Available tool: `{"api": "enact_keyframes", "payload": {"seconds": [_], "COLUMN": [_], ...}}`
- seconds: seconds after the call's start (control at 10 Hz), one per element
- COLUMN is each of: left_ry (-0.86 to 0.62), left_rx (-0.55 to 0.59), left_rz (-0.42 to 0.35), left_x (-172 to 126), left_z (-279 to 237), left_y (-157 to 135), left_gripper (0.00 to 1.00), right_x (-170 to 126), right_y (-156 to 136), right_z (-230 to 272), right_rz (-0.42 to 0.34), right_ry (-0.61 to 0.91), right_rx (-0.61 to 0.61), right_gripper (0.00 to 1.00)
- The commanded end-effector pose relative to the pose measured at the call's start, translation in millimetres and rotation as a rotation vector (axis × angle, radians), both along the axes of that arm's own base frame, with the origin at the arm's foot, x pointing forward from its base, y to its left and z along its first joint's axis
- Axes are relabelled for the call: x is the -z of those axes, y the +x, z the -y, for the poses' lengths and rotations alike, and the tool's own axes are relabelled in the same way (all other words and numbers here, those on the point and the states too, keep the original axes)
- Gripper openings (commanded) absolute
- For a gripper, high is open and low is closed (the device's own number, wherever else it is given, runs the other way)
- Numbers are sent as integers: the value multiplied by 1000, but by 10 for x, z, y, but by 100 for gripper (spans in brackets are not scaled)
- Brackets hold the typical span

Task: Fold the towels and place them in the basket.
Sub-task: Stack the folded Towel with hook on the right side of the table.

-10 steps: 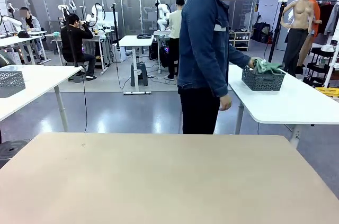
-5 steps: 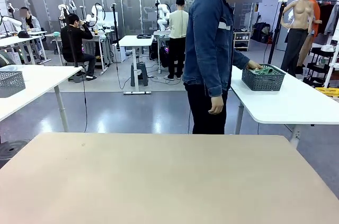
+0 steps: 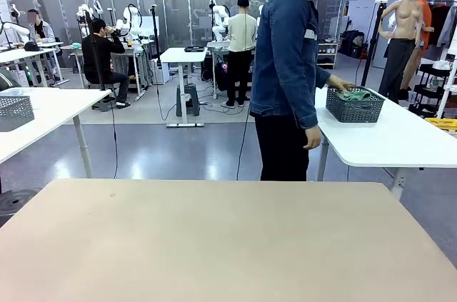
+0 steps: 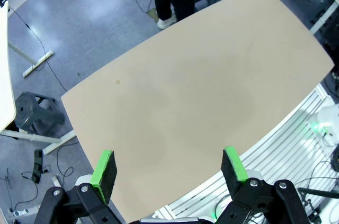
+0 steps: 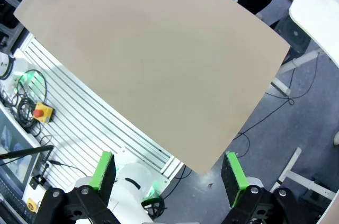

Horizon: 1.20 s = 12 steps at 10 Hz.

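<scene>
- Left tool released, pads spread, parked high over bare tan counter.
- Right tool released too, nothing gripped.
- Far right: person's hand pressing green towel into basket on white side counter; probably fetching them.

You'll see a matt, smooth beige desk in front of you, a dark grey perforated plastic-looking basket holding soft green cloth on a smooth white desk, a person's denim jacket, and a glossy grey floor.
</scene>
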<state>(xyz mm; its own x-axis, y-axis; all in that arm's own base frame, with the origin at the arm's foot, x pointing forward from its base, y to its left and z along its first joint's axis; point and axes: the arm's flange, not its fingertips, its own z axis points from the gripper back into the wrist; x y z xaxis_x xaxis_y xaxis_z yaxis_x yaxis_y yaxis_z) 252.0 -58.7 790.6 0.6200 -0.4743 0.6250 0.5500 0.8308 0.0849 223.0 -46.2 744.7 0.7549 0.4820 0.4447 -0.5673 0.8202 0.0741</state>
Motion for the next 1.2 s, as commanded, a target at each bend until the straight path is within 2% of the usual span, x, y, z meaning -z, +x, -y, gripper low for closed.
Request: {"api": "enact_keyframes", "payload": {"seconds": [0.0,1.1], "left_ry": [4,4], "left_rx": [5,5], "left_rz": [2,2], "left_x": [-3,-3], "left_z": [0,0], "left_y": [-4,-4], "left_gripper": [100,100], "right_x": [-3,-3], "right_y": [-10,-10], "right_z": [-4,-4], "right_rz": [2,2], "right_ry": [12,12], "right_rx": [-5,-5], "right_gripper": [100,100]}}
